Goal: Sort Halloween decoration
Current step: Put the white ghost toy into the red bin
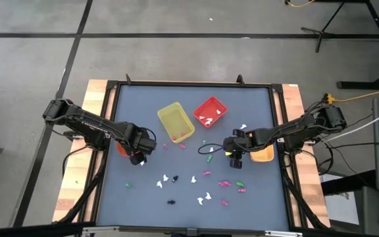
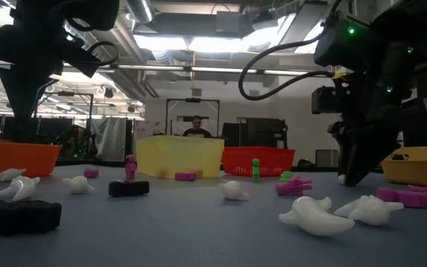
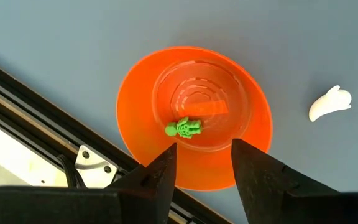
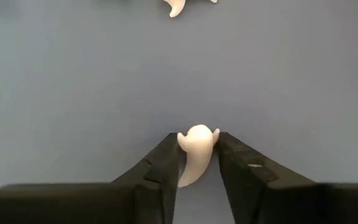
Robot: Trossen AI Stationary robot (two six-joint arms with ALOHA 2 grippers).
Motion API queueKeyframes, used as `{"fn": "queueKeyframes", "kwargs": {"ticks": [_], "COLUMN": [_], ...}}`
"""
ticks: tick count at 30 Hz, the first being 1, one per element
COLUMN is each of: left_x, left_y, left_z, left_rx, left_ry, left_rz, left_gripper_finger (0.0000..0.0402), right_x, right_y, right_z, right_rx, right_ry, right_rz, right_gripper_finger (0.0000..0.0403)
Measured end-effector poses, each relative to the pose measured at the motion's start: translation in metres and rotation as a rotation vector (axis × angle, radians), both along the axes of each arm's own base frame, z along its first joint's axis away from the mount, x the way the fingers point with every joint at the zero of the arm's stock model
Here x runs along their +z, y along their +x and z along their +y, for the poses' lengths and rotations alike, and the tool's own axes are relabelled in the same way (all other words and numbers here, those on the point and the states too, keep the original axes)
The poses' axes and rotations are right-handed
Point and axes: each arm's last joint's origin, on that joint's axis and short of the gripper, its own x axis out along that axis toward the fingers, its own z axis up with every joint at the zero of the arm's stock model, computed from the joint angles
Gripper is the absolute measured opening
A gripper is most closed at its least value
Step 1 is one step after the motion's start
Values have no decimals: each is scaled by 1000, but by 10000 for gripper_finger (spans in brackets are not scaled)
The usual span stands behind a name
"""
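My left gripper (image 3: 204, 149) is open and hovers over the orange bowl (image 3: 194, 115) at the table's left side (image 1: 122, 149). A green trinket (image 3: 183, 128) lies on the bowl's floor. A white ghost trinket (image 3: 329, 104) lies on the table beside the bowl. My right gripper (image 4: 197, 140) is at the table's right (image 1: 235, 158), next to the yellow-orange tray (image 1: 263, 155). It is shut on a white ghost trinket (image 4: 196, 155). The low view shows its fingertips (image 2: 349, 178) down near the table top. My right gripper pinches the white ghost between its two fingers, by the sides of its rounded head end (image 4: 198, 134). The fingers come from above, pointing down. The ghost's tail (image 4: 188, 177) runs back between the fingers. I cannot tell whether it rests on the table or is lifted.
The yellow bin (image 1: 176, 123) and the red bin (image 1: 210, 112), which holds white pieces, stand at the table's far middle. White, pink, green and black trinkets (image 1: 196, 184) lie scattered over the near middle. A person (image 2: 196, 126) stands beyond the far edge.
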Motion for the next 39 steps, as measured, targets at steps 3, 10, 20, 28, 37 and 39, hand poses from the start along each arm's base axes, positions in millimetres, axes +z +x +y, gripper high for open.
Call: {"fn": "queueKeyframes", "kwargs": {"ticks": [3,10,20,28,37,39], "left_x": [0,0,0,0,0,0], "left_y": [0,0,0,0,0,0], "left_z": [0,0,0,0,0,0], "left_rx": [0,0,0,0,0,0], "left_ry": [0,0,0,0,0,0], "left_rz": [1,0,0,0,0,0], "left_gripper_finger": [137,137,137,137,137,137], "right_x": [0,0,0,18,64,74], "right_y": [0,0,0,13,43,48], "right_z": [0,0,0,2,2,0], "right_rx": [-1,-1,2,58,213,235], "right_ry": [-2,-5,3,2,-226,-336], "right_rz": [0,1,0,-19,-141,-170], "right_gripper_finger": [84,57,59,60,60,60]}}
